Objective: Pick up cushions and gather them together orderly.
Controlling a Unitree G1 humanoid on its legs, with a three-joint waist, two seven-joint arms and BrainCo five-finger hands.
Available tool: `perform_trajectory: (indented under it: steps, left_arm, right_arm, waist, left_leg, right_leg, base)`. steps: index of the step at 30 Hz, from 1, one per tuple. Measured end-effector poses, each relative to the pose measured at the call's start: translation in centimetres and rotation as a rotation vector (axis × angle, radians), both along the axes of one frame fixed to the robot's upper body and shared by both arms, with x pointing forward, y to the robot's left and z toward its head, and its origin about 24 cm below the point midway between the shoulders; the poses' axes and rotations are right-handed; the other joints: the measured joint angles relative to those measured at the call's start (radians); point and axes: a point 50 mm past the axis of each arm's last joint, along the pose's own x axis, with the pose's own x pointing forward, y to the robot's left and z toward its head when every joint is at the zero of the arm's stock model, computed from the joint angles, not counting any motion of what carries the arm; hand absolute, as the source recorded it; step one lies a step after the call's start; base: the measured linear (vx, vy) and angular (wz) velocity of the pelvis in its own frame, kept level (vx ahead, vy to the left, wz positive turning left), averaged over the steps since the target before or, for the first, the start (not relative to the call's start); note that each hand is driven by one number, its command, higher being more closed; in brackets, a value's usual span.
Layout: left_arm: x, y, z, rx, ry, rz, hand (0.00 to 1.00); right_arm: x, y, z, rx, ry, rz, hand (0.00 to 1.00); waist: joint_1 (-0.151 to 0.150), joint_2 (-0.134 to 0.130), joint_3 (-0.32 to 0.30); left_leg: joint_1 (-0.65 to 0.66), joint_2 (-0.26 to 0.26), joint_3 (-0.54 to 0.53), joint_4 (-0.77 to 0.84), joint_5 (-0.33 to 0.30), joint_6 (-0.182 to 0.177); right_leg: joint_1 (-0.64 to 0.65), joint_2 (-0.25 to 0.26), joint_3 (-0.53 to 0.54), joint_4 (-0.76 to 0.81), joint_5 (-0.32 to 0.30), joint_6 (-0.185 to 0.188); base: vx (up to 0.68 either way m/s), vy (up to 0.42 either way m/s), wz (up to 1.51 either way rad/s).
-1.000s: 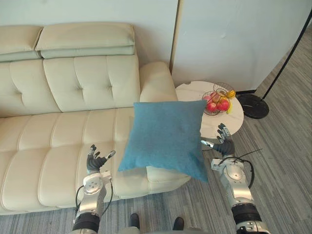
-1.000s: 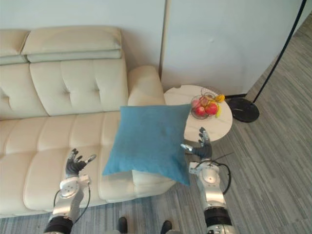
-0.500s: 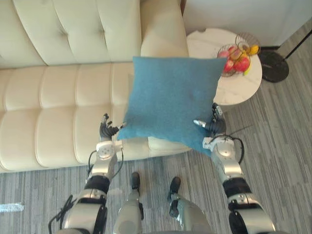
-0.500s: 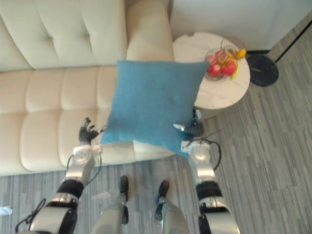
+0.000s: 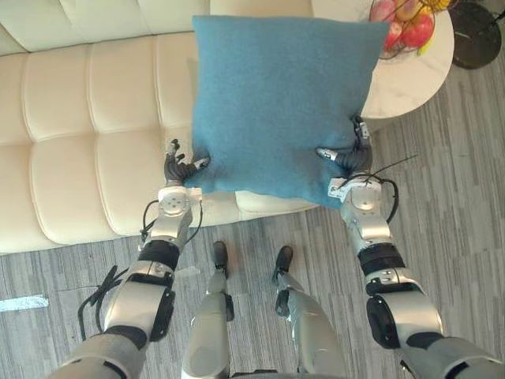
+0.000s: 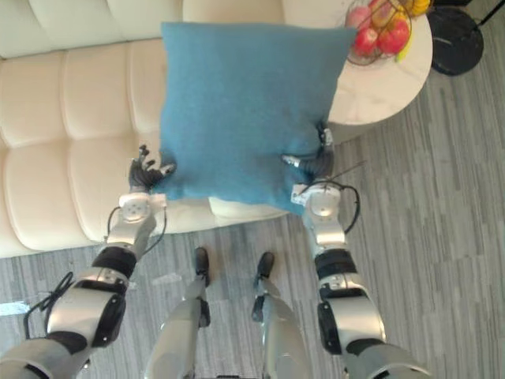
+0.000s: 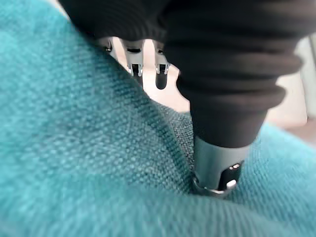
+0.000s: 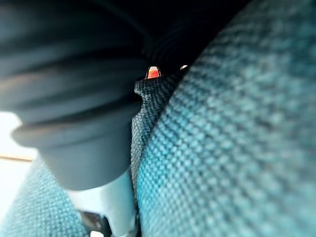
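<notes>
- The blue cushion rests on the sofa between my two hands, with its flat face turned up toward my head.
- My left hand is open at the lower left corner of the cushion. In the left wrist view my thumb presses into the cloth on one side and my fingers are on the other side, but this hand does not yet pinch the corner.
- My right hand is open at the lower right corner. Its thumb lies on the front face and its fingers stand up behind the edge, but it is also not yet closed on the cloth.
- The cushion lies over the front part of the cream sofa and covers the right end of the seat.
- The upper right corner of the cushion reaches over the edge of the round side table.
- On this table stands a wire basket with red and yellow fruit, just beside that corner.
- A black lamp base rests on the grey striped floor, behind the table.
</notes>
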Motion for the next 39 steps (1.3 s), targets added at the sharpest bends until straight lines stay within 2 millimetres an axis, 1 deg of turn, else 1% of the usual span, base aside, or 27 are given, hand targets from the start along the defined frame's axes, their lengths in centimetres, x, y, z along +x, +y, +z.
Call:
perform_trajectory:
  steps: [1, 2, 3, 10, 16, 21, 23, 24, 25, 27, 28, 30, 32, 33, 34, 35, 36, 37, 38, 39]
  left_arm:
    - [0.0, -0.2, 0.0, -0.001, -0.002, -0.005, 0.0]
    - [0.0, -0.3, 0.0, -0.003, -0.003, -0.007, 0.0]
    - [0.0, -0.6, 0.3, -0.008, -0.016, -0.02, 1.0]
    - [0.0, -1.9, 1.4, -0.047, -0.074, -0.055, 1.0]
    - [-0.1, -2.5, 2.7, -0.112, -0.145, -0.064, 1.0]
    - [-0.8, -3.6, 3.0, -0.154, -0.185, -0.104, 1.0]
    - [-1.4, -4.5, 3.1, -0.183, -0.202, -0.136, 1.0]
    - [-1.9, -5.2, 2.6, -0.201, -0.202, -0.156, 1.0]
    - [-2.1, -5.3, 2.5, -0.206, -0.201, -0.161, 1.0]
    - [-3.9, -6.4, 1.2, -0.238, -0.195, -0.202, 1.0]
    - [-4.2, -6.5, 1.0, -0.243, -0.194, -0.206, 1.0]
    - [-6.1, -6.4, -0.7, -0.267, -0.168, -0.21, 1.0]
    - [-7.6, -6.1, -2.0, -0.283, -0.138, -0.2, 1.0]
    - [-8.6, -6.0, -3.0, -0.292, -0.111, -0.197, 1.0]
    - [-9.0, -6.1, -3.3, -0.294, -0.103, -0.199, 1.0]
    - [-9.7, -6.3, -3.9, -0.3, -0.086, -0.208, 1.0]
    - [-10.1, -6.4, -4.2, -0.303, -0.076, -0.211, 1.0]
    - [-10.6, -6.6, -4.8, -0.31, -0.056, -0.215, 1.0]
    - [-11.2, -6.5, -5.3, -0.315, -0.041, -0.21, 1.0]
    - [-11.4, -6.4, -5.4, -0.317, -0.036, -0.207, 1.0]
  right_arm:
    - [0.0, 0.0, -0.1, 0.001, 0.004, -0.001, 0.0]
    - [0.0, 0.0, -0.1, 0.001, 0.006, -0.002, 1.0]
    - [0.1, 0.0, -0.3, 0.0, 0.012, -0.004, 1.0]
    - [0.1, -0.5, -0.4, 0.042, 0.008, -0.024, 1.0]
    - [0.1, -0.8, -1.1, 0.063, 0.029, -0.03, 1.0]
    - [-0.4, -1.2, -2.6, 0.067, 0.072, -0.044, 1.0]
    - [-1.0, -1.5, -3.7, 0.067, 0.096, -0.058, 1.0]
    - [-1.7, -1.8, -4.5, 0.068, 0.111, -0.068, 1.0]
    - [-1.9, -1.9, -4.8, 0.069, 0.117, -0.07, 1.0]
    - [-3.9, -2.5, -6.8, 0.073, 0.153, -0.092, 1.0]
    - [-4.1, -2.6, -7.1, 0.074, 0.158, -0.094, 1.0]
    - [-5.9, -2.1, -8.9, 0.107, 0.192, -0.093, 1.0]
    - [-7.3, -1.5, -10.0, 0.128, 0.21, -0.085, 1.0]
    - [-8.3, -1.2, -10.8, 0.127, 0.23, -0.076, 1.0]
    - [-8.7, -1.2, -11.1, 0.126, 0.238, -0.075, 1.0]
    - [-9.7, -1.4, -11.6, 0.128, 0.246, -0.081, 1.0]
    - [-10.1, -1.5, -11.7, 0.129, 0.25, -0.085, 1.0]
    - [-10.7, -1.7, -11.9, 0.129, 0.251, -0.091, 1.0]
    - [-11.3, -1.7, -12.1, 0.137, 0.252, -0.094, 1.0]
    - [-11.5, -1.6, -12.1, 0.143, 0.249, -0.095, 1.0]
  waist:
    - [0.0, 0.001, 0.002]
    - [0.0, 0.001, 0.002]
    - [0.001, 0.001, 0.002]
    - [0.0, 0.004, 0.004]
    - [0.002, 0.004, 0.004]
    - [0.006, 0.009, 0.003]
    - [0.006, 0.014, 0.0]
    - [0.005, 0.021, -0.004]
    - [0.006, 0.023, -0.005]
    - [0.005, 0.041, -0.018]
    - [0.005, 0.043, -0.02]
    - [0.006, 0.045, -0.037]
    - [0.006, 0.045, -0.071]
    - [0.003, 0.046, -0.106]
    - [0.003, 0.045, -0.118]
    - [0.001, 0.046, -0.125]
    - [-0.001, 0.048, -0.134]
    - [-0.017, 0.057, -0.149]
    - [-0.029, 0.048, -0.173]
    - [-0.03, 0.04, -0.187]
  left_leg:
    - [0.0, 0.0, -0.001, 0.0, 0.0, 0.0]
    - [0.0, 0.0, -0.001, 0.0, 0.001, 0.0]
    - [0.0, 0.0, -0.003, -0.001, 0.001, 0.0]
    - [0.004, 0.0, -0.013, -0.018, 0.02, 0.0]
    - [0.022, -0.002, -0.01, -0.021, 0.021, -0.001]
    - [0.081, -0.003, 0.001, -0.042, 0.023, -0.004]
    - [0.102, -0.003, -0.002, -0.049, 0.023, -0.004]
    - [0.119, -0.004, -0.004, -0.052, 0.023, -0.004]
    - [0.124, -0.005, -0.004, -0.052, 0.022, -0.004]
    - [0.163, -0.006, -0.013, -0.052, 0.017, -0.008]
    - [0.168, -0.006, -0.013, -0.052, 0.015, -0.008]
    - [0.221, -0.007, 0.005, -0.052, 0.001, -0.013]
    - [0.249, -0.007, 0.015, -0.052, -0.012, -0.016]
    - [0.262, -0.009, 0.014, -0.052, -0.017, -0.017]
    - [0.268, -0.01, 0.013, -0.052, -0.019, -0.018]
    - [0.296, -0.011, 0.001, -0.051, -0.023, -0.019]
    - [0.303, -0.011, -0.008, -0.051, -0.025, -0.019]
    - [0.314, -0.009, -0.037, -0.044, -0.027, -0.018]
    - [0.319, -0.011, -0.066, -0.043, -0.029, -0.021]
    - [0.319, -0.017, -0.076, -0.044, -0.028, -0.022]
  right_leg:
    - [0.0, 0.0, 0.0, 0.0, 0.0, 0.0]
    - [0.0, 0.0, 0.0, 0.0, 0.0, 0.0]
    - [0.0, 0.0, 0.0, 0.0, 0.0, 0.0]
    - [0.0, 0.0, 0.0, 0.0, 0.0, 0.0]
    - [0.015, 0.001, 0.009, 0.0, 0.0, 0.0]
    - [0.059, 0.003, 0.028, 0.0, -0.004, 0.005]
    - [0.078, 0.003, 0.027, -0.001, -0.008, 0.009]
    - [0.097, 0.002, 0.027, 0.0, -0.014, 0.014]
    - [0.102, 0.001, 0.027, 0.0, -0.016, 0.015]
    - [0.147, -0.002, 0.028, 0.0, -0.031, 0.019]
    - [0.153, -0.002, 0.028, 0.002, -0.033, 0.02]
    - [0.184, -0.003, 0.039, 0.037, -0.062, 0.02]
    - [0.188, -0.007, 0.051, 0.075, -0.088, 0.021]
    - [0.191, -0.011, 0.051, 0.099, -0.107, 0.022]
    - [0.194, -0.012, 0.051, 0.11, -0.114, 0.023]
    - [0.221, -0.015, 0.059, 0.145, -0.137, 0.029]
    - [0.221, -0.013, 0.088, 0.171, -0.145, 0.038]
    - [0.22, 0.002, 0.205, 0.224, -0.155, 0.044]
    - [0.222, 0.013, 0.308, 0.25, -0.184, 0.064]
    - [0.227, 0.01, 0.338, 0.251, -0.204, 0.075]
  base:
    - [0.0, 0.0, 0.0]
    - [0.0, 0.0, 0.0]
    - [0.0, 0.0, 0.0]
    - [0.02, -0.004, 0.04]
    - [0.01, -0.001, -0.01]
    - [0.03, -0.004, -0.05]
    - [0.03, -0.016, 0.05]
    - [0.05, -0.015, 0.08]
    - [0.05, -0.006, 0.11]
    - [0.08, -0.005, 0.16]
    - [0.09, -0.005, 0.08]
    - [0.08, 0.0, -0.11]
    - [0.07, -0.011, -0.14]
    - [0.05, -0.015, -0.03]
    - [0.06, -0.033, 0.15]
    - [0.02, -0.028, 0.2]
    - [0.03, -0.026, 0.53]
    - [0.03, -0.013, 0.74]
    - [0.04, -0.046, 0.79]
    - [0.02, -0.116, 0.63]
